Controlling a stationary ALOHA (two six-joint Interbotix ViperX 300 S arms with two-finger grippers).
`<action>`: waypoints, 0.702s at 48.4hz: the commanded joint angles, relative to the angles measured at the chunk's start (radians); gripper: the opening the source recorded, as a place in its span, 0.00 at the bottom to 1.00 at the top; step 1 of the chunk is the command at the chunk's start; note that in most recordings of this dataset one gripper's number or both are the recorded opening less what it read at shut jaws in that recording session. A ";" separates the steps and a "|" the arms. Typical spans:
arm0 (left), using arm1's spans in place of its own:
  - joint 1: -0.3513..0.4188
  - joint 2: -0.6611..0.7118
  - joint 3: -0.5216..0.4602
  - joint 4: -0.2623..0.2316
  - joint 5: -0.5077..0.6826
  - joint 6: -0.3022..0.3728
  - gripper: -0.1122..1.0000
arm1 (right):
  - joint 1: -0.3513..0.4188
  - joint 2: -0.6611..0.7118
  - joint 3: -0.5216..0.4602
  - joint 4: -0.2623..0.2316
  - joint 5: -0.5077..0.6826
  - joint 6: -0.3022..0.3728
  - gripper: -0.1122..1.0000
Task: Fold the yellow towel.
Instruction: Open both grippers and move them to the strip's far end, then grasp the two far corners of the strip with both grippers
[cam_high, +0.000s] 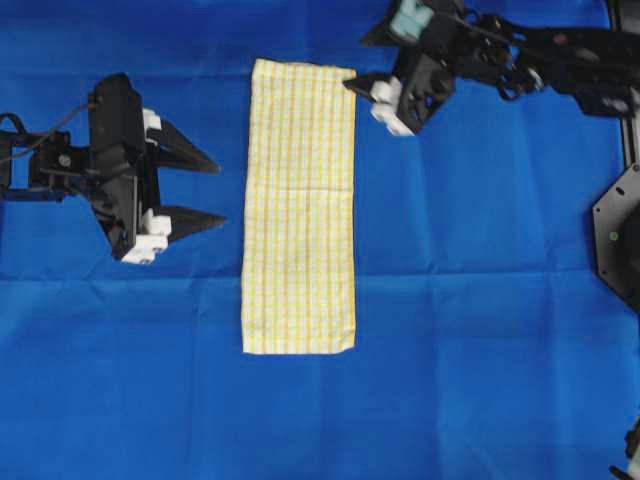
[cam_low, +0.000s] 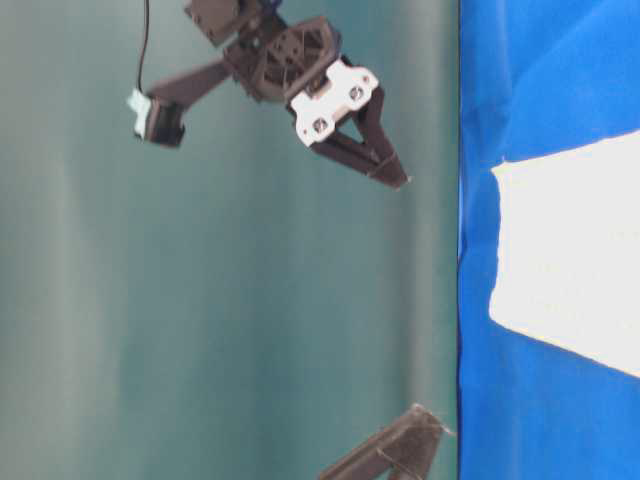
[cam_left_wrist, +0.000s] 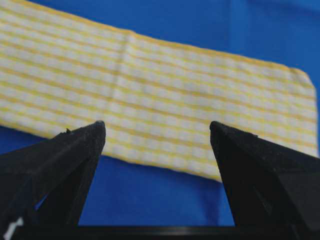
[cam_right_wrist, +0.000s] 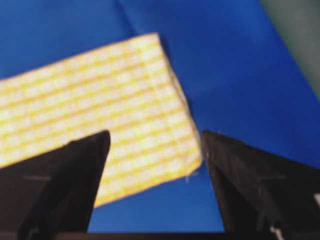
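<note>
The yellow towel lies flat as a long narrow strip on the blue cloth, running from the far side toward the near side. My left gripper sits to its left, fingers pointing at the towel's long edge, open and empty. The left wrist view shows the towel just past the open left gripper. My right gripper hovers by the towel's far right corner, open and empty. In the right wrist view that towel corner lies below the right gripper. Seen from table level, the right gripper is raised off the surface.
A large plain blue cloth with fold creases covers the whole table. A black mount stands at the right edge. The right arm's links stretch across the far right corner. One finger of the left gripper shows at table level.
</note>
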 joint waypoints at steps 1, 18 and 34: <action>0.026 -0.015 -0.006 0.006 -0.018 0.003 0.82 | 0.008 -0.044 0.015 0.003 -0.029 0.003 0.76; 0.117 0.025 -0.038 0.008 -0.043 0.048 0.82 | 0.005 -0.044 0.021 0.005 -0.044 0.006 0.76; 0.293 0.233 -0.176 0.008 -0.067 0.121 0.90 | -0.057 0.086 -0.048 0.006 -0.038 0.008 0.78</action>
